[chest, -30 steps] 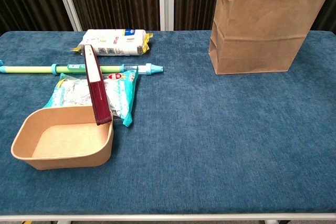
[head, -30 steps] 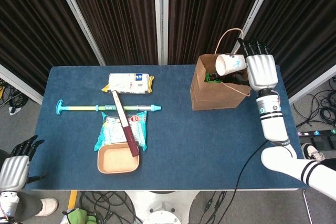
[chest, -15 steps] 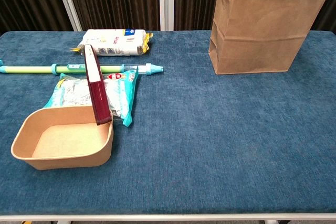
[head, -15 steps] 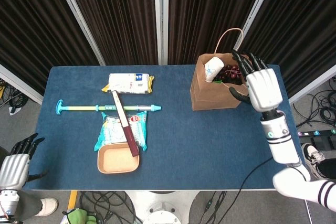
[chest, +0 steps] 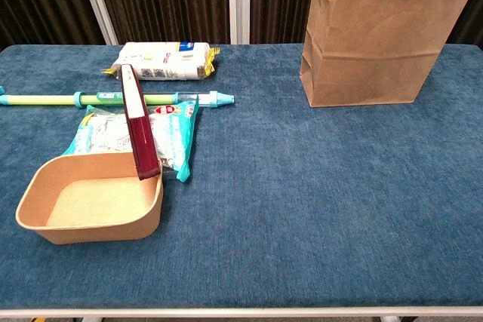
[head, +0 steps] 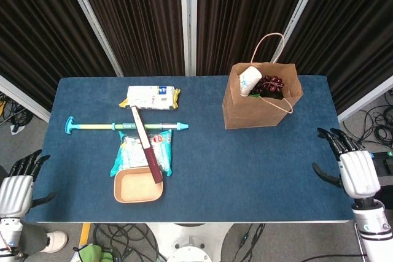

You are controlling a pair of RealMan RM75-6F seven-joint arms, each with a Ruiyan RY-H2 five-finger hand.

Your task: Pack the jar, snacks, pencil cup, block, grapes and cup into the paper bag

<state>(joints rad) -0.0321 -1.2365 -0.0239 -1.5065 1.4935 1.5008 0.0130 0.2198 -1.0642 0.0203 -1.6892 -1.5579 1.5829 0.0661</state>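
Note:
The brown paper bag stands at the back right of the blue table. Inside it lie a white paper cup and dark red grapes. A white snack pack lies at the back left, and a teal snack pack lies nearer the front. My right hand hovers off the table's right edge, fingers spread and empty. My left hand hangs beside the front left corner, open and empty. The chest view shows neither hand.
A long teal and yellow tool lies across the left side. A dark red flat bar leans from it into a tan tray near the front edge.
My right hand let go of the cup, which dropped into the bag, then drew back from above the bag to the table's right edge. The left hand barely moved.

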